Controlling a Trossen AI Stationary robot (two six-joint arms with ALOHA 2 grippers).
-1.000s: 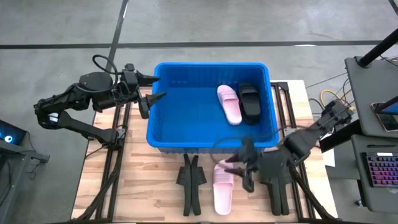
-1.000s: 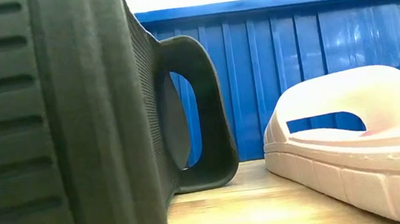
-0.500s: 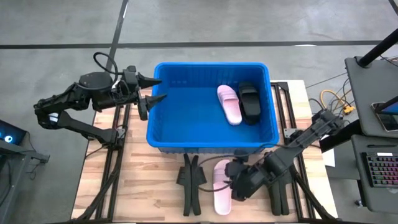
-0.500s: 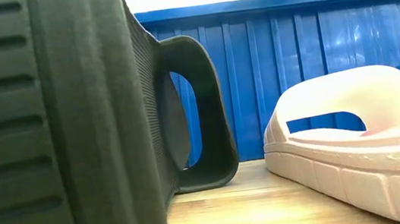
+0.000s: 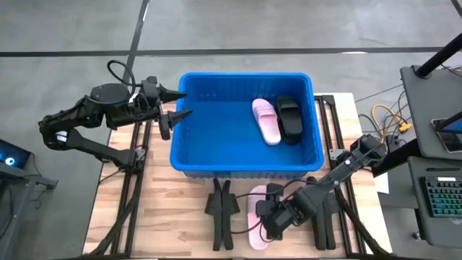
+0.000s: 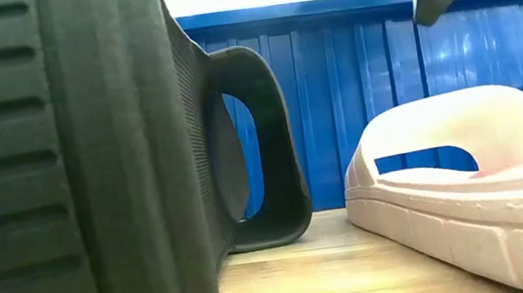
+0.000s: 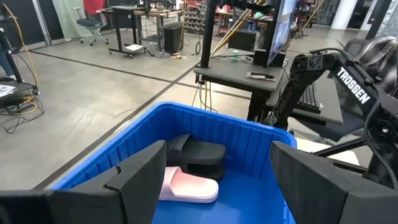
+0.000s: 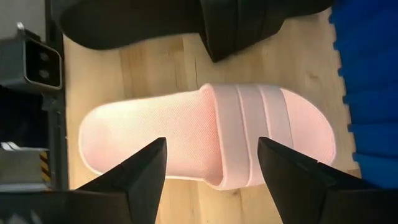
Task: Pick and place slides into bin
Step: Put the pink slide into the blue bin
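The blue bin (image 5: 245, 162) stands at the table's middle. A pink slide (image 5: 265, 120) and a black slide (image 5: 290, 119) lie side by side on its floor, and they also show in the left wrist view (image 7: 186, 186) (image 7: 199, 152). A second pink slide (image 5: 253, 231) lies sole down on the table in front of the bin. My right gripper (image 5: 260, 217) hangs open just above it, one finger toward the heel and one toward the strap, touching nothing. My left gripper (image 5: 186, 102) is open and empty at the bin's left rim.
A pair of black slides (image 5: 221, 213) stands on edge left of the pink slide on the table, filling the left of the low view (image 6: 94, 167). Another black pair (image 5: 323, 225) stands on edge to its right, partly under my right arm. The bin's front wall (image 6: 384, 81) is close behind.
My right gripper has gone toward the table's near edge and a little left, from beside the bin's front wall to over the pink slide, and has come down; one of its fingers now shows at the top of the low view. The slides have not moved.
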